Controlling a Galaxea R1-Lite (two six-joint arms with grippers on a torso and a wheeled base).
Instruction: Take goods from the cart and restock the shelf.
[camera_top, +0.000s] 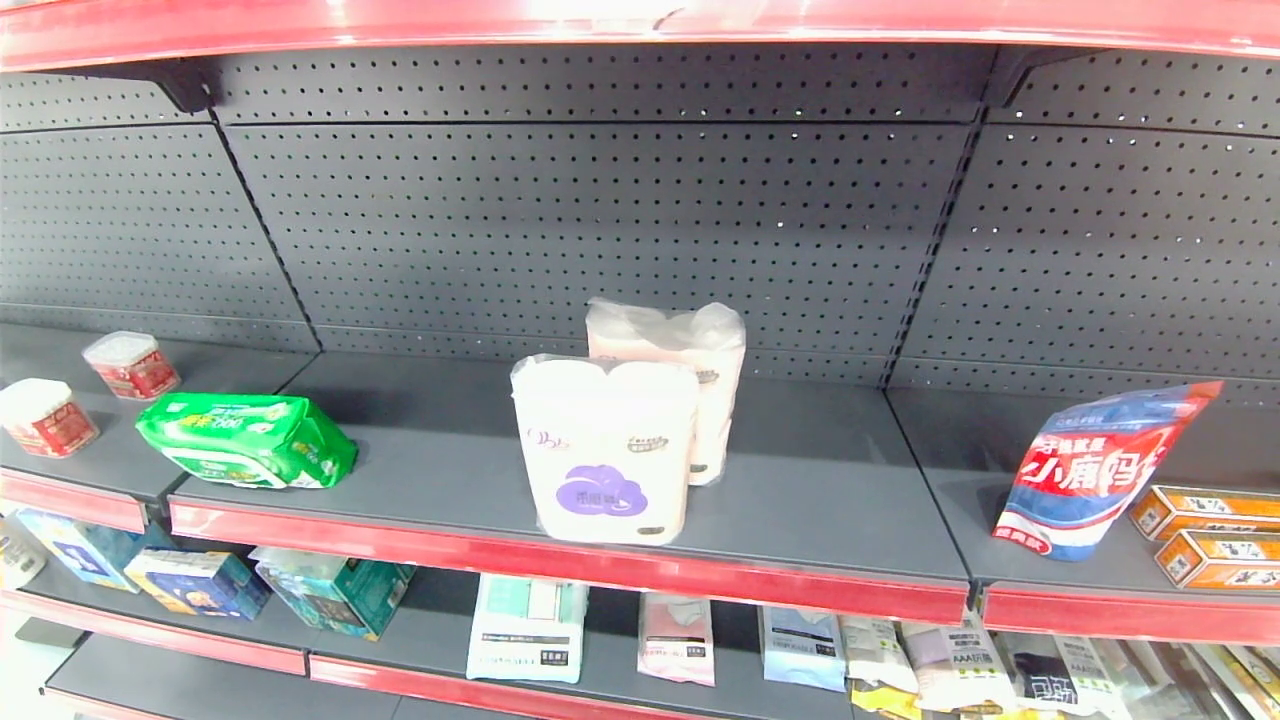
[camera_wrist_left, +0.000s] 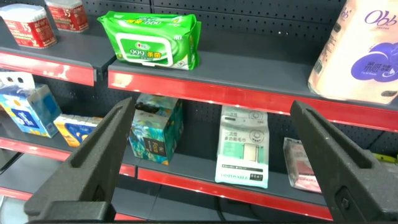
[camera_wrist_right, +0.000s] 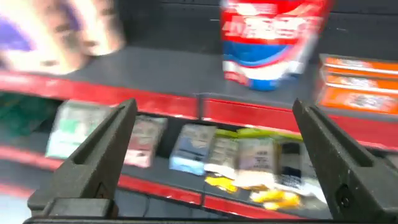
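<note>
L gripper (camera_wrist_left: 211, 106) has fingers spread wide, holding nothing; R gripper (camera_wrist_right: 214, 104) likewise released. Goods sit on the shelf (camera_top: 440, 440), well apart from both finger pairs: green wipes pack (camera_top: 248, 440) lies flat twd the left, white tissue-roll pack (camera_top: 603, 450) stands upright at centre near the front edge, red-blue pouch (camera_top: 1090, 470) stands at right. The 2nd roll pack (camera_top: 690, 345) is just behind, partly hidden by the 1st. At right the orange boxes (camera_top: 1215, 545) are cut off by the frame edge; lower-tier packs (camera_top: 528, 630) are part hidden under the red lip.

Left gripper (camera_wrist_left: 211, 103) spread wide; right gripper (camera_wrist_right: 214, 103) seemingly too.
</note>
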